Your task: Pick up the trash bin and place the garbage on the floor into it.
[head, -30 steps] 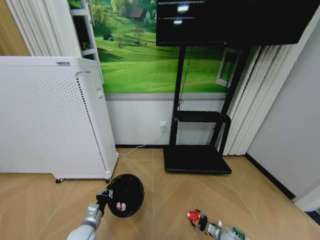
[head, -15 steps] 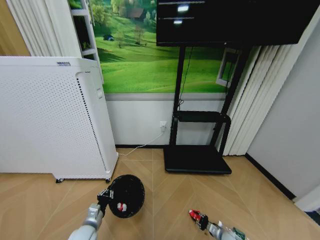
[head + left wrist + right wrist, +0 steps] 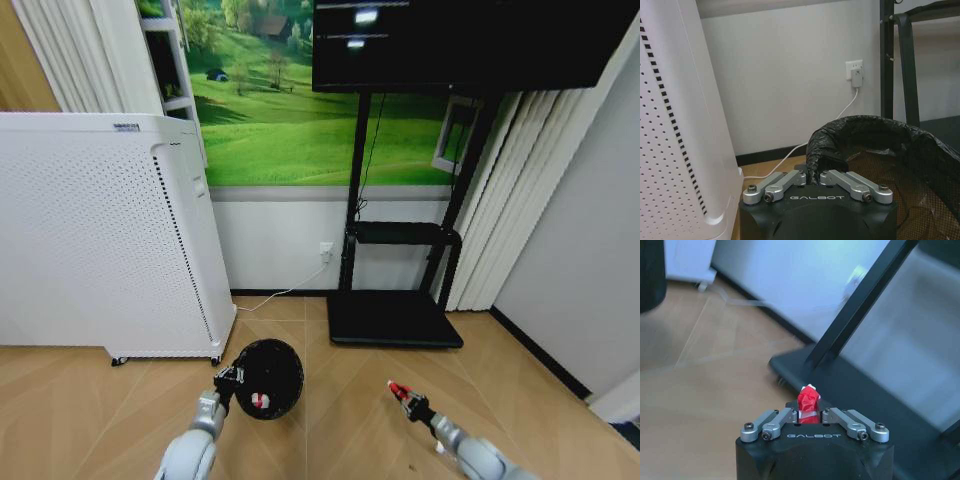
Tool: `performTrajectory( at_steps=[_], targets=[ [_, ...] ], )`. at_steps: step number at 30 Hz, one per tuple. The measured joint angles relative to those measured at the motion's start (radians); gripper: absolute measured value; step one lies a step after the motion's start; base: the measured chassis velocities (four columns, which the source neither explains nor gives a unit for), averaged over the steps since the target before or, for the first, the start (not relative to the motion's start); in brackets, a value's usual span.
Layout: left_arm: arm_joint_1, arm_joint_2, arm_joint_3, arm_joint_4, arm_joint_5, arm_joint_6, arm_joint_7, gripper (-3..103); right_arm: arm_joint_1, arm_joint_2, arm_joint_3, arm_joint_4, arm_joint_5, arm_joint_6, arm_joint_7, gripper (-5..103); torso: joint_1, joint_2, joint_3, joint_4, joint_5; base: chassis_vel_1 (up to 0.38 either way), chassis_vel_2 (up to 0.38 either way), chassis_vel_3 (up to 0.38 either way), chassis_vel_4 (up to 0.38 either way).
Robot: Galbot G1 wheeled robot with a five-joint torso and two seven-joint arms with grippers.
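Bin in hand: you have the trash bin (image 3: pixel 268 377) lifted by the left gripper (image 3: pixel 229 379), which is pinched shut on the bag-lined rim on the bin's left side; the left wrist view shows the black bag (image 3: pixel 875 145) bunched between the closed fingers (image 3: pixel 785 181).
Where the bin sits: low in the head view, out in front of the white perforated appliance (image 3: pixel 100 235) and to the left of the TV stand base (image 3: pixel 393 320), its mouth tipped toward the camera.
Already inside: one red-and-white scrap (image 3: pixel 260 400) lies in the bin, so you can count one piece of garbage as done.
Piece in transit: your right gripper (image 3: pixel 405 397) is clamped on a second red-and-white lump (image 3: pixel 808 403), held up off the wooden floor (image 3: pixel 340 400) and well apart from the bin, to its right.
Right wrist check: the lump stands upright between the closed fingertips, with the black stand leg (image 3: pixel 860 302) beyond it.
Progress, as a judgement: roughly past the halfway mark; bin picked up, one scrap deposited, one gripped but not yet over the opening.
Still to do: bring that lump above the bin mouth and release it.
Third piece: you cannot confirm the green-and-white piece from these views; treat it as outstanding.
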Motion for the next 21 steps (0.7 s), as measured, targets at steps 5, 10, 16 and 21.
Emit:
performTrajectory(
  at_steps=[5,10,16,21],
  targets=[
    [-0.029,-0.044,0.011,0.024,0.022,0.000,-0.005,6,-0.002,-0.067,0.009,0.128,0.084,-0.014,0.002,18,0.000,0.000,0.000,0.0004,0.0003,0.000,0.000,0.000,0.000],
    [-0.058,-0.107,0.050,0.053,0.050,-0.001,-0.005,6,-0.008,-0.089,-0.011,0.277,0.119,-0.027,-0.004,18,0.000,0.000,0.000,0.0004,0.0003,0.000,0.000,0.000,0.000],
    [-0.121,-0.164,0.103,0.120,0.078,-0.009,-0.005,6,-0.003,-0.063,-0.036,0.392,0.177,-0.018,-0.024,18,0.000,0.000,0.000,0.0004,0.0003,0.000,0.000,0.000,0.000],
    [-0.144,-0.181,0.132,0.137,0.082,-0.009,-0.005,6,0.010,-0.044,-0.052,0.436,0.190,-0.015,-0.047,18,0.000,0.000,0.000,0.0003,0.0003,0.000,0.000,0.000,0.000]
  ],
)
